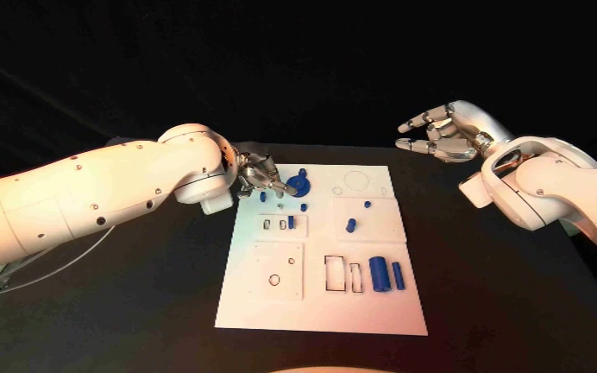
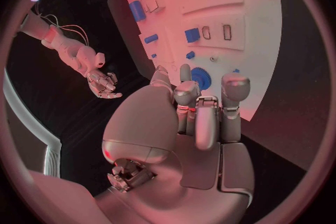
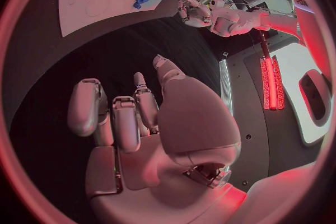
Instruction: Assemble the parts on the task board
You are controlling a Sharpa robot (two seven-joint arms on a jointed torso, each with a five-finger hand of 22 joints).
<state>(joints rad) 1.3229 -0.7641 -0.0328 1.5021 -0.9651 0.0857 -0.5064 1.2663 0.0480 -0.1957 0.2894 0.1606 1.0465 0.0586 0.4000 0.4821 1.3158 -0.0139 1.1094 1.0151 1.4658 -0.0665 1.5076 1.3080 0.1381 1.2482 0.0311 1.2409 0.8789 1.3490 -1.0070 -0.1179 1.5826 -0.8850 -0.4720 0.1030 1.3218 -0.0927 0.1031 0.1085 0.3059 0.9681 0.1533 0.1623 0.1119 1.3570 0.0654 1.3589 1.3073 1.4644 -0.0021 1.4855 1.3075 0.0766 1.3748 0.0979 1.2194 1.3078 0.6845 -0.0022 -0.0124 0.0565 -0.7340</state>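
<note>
Black worktop carries the task board (image 1: 321, 304); my left robot hand (image 1: 264, 174), fingers apart, nears the blue gear (image 1: 298, 185), right robot hand (image 1: 445, 134) spread empty; next, grasp it

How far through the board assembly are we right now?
Early to midway, as far as I can judge. A blue gear and several small blue parts sit on the board. The left hand is at the board's far left beside the gear; whether it holds anything I cannot tell. The right hand is open, off the board. Two blue cylinders lie by open rectangular slots, apparently left to place.
</note>
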